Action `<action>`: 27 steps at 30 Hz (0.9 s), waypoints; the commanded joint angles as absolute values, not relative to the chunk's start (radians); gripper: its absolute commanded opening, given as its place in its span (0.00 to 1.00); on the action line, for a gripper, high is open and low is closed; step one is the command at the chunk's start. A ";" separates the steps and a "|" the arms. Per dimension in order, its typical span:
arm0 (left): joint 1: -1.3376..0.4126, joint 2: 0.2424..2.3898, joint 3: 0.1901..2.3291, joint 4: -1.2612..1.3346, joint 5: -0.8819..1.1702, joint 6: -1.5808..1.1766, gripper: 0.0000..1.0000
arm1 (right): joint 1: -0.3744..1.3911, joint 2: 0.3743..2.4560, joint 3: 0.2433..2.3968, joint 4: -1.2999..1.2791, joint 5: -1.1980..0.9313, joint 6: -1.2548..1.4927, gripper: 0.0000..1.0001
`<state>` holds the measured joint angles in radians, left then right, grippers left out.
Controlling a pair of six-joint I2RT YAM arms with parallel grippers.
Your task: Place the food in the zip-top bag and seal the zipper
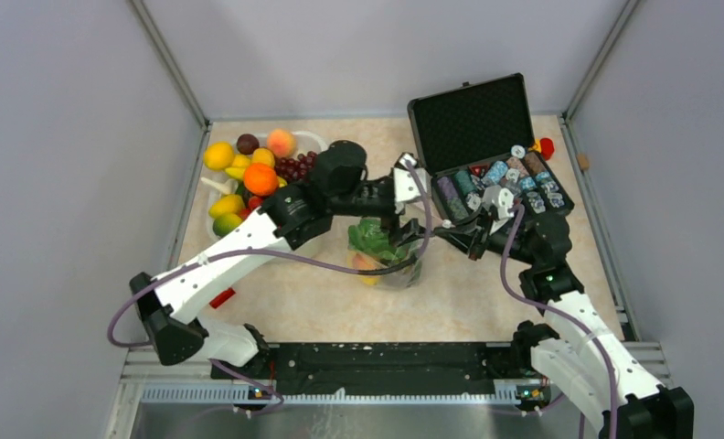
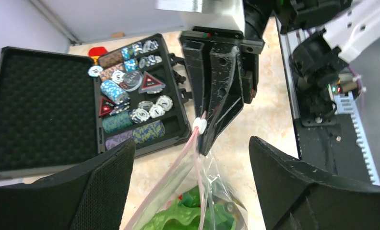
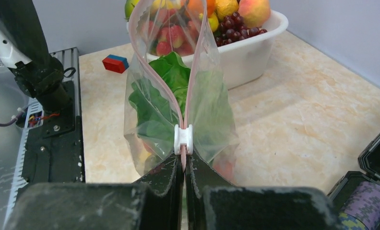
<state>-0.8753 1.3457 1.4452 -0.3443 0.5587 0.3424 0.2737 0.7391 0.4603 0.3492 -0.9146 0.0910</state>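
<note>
The clear zip-top bag [image 1: 388, 256] stands at the table's middle with its mouth spread open. The green lettuce [image 3: 171, 81] is inside, with a yellow fruit [image 3: 142, 155] and an orange-pink one [image 3: 224, 167] low down. The pink zipper [image 3: 145, 57] parts into two strips from a white slider [image 3: 183, 139]. My right gripper [image 3: 184, 160] is shut on the zipper's end just behind the slider. It also shows in the left wrist view [image 2: 208, 143]. My left gripper [image 2: 190, 158] is wide open above the bag's mouth [image 2: 178, 167], its fingers apart from the plastic.
A white basin [image 3: 255, 43] heaped with toy fruit stands at the far left [image 1: 249, 174]. An open black case [image 1: 486, 155] of chips lies at the far right, close behind my right wrist. A red-and-blue block [image 3: 115, 63] lies near the left arm's base.
</note>
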 commanded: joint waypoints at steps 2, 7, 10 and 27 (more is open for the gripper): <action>-0.931 1.421 1.522 -0.409 0.521 0.466 0.81 | 0.288 0.717 0.520 0.315 -0.943 0.041 0.00; -0.953 1.452 1.523 -0.397 0.529 0.462 0.69 | 0.290 0.704 0.524 0.295 -0.937 0.028 0.00; -0.968 1.471 1.525 -0.388 0.503 0.473 0.68 | 0.294 0.699 0.528 0.278 -0.937 0.019 0.00; -0.984 1.574 1.618 -0.532 0.552 0.539 0.37 | 0.305 0.682 0.526 0.266 -0.913 0.005 0.00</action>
<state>-0.9821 1.5631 1.5593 -0.4873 0.5274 0.5068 0.2935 0.7025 0.4797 0.2371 -0.9131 0.0254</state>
